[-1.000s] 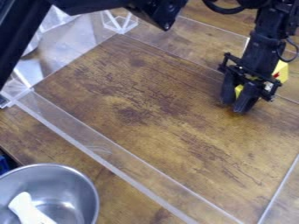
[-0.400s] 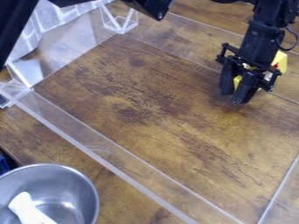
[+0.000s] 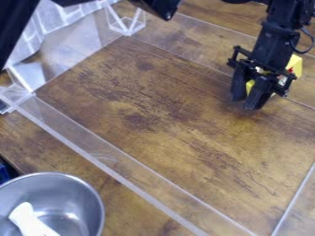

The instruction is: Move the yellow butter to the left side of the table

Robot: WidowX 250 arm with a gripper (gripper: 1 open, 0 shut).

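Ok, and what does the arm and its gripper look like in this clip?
The arm is black and slim, entering from the top right edge. Its gripper is black too, a blocky frame with side brackets and two dark fingers pointing down. A black cable can be made out at this resolution.

clear acrylic strips (image 3: pixel 87 138) border brown wood.

Laboratory test bench: a worn wood-grain counter (image 3: pixel 160 111) fenced by clear acrylic strips (image 3: pixel 105 157), with a robot arm (image 3: pixel 277 37) above.
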